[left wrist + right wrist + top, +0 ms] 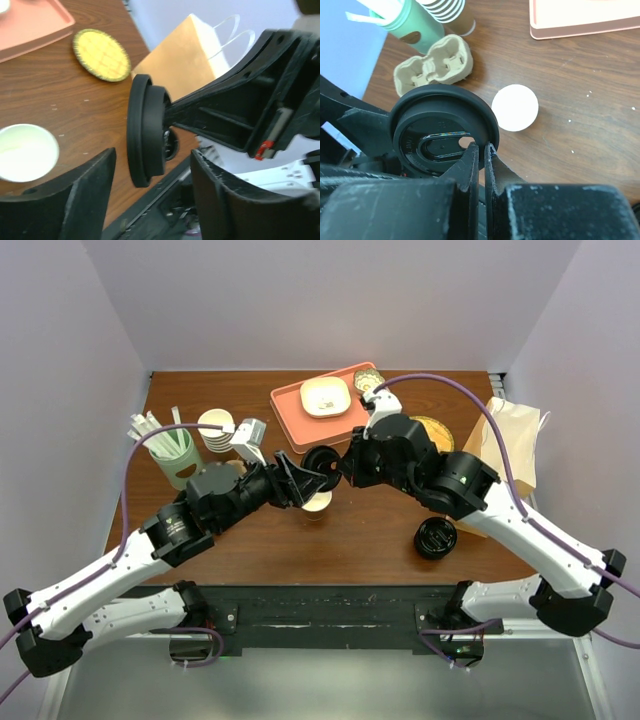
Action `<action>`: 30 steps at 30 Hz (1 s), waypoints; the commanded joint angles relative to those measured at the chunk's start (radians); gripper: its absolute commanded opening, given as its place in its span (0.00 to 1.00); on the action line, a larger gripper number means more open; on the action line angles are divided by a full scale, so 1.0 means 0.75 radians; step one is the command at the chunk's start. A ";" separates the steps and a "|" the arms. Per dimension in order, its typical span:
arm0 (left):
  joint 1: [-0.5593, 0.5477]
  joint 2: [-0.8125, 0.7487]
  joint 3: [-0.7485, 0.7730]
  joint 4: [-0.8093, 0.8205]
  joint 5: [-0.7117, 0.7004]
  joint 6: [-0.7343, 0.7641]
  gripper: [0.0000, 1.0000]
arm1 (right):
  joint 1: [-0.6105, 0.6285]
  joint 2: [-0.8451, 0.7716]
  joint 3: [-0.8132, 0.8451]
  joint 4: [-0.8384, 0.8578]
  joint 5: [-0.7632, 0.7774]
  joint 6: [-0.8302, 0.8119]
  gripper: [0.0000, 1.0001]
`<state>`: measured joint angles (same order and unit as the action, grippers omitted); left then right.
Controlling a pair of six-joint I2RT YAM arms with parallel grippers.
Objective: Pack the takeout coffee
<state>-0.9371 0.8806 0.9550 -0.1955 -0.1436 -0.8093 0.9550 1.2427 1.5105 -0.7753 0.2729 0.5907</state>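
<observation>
The right jaws are pressed together, pinching the rim of the round black plastic lid [442, 132]. The lid is held up on its edge in the middle of the top view. The marks on the lid are too small to read. The left jaws are spread wide, one on each side of the lid. The cup [515, 107] is white paper and open on top. It stands on the brown wood surface [380, 530] just below the lid. The brown paper bag [185, 55] is at the right edge. A bumpy tan holder [432, 65] sits at the upper left of the right wrist view.
</observation>
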 commanded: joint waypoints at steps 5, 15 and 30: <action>0.034 0.024 0.128 -0.318 -0.283 0.332 0.74 | -0.001 0.218 0.125 -0.238 0.088 0.026 0.00; 0.398 0.022 -0.038 -0.453 -0.013 0.306 0.68 | -0.030 0.574 0.240 -0.269 0.047 -0.016 0.00; 0.577 0.116 -0.142 -0.435 0.271 0.206 0.63 | -0.118 0.867 0.406 -0.351 -0.012 -0.115 0.00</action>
<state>-0.5156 0.9585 0.8524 -0.5571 -0.0013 -0.6399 0.8738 1.8881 1.7618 -1.0065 0.2848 0.5362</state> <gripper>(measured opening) 0.637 0.028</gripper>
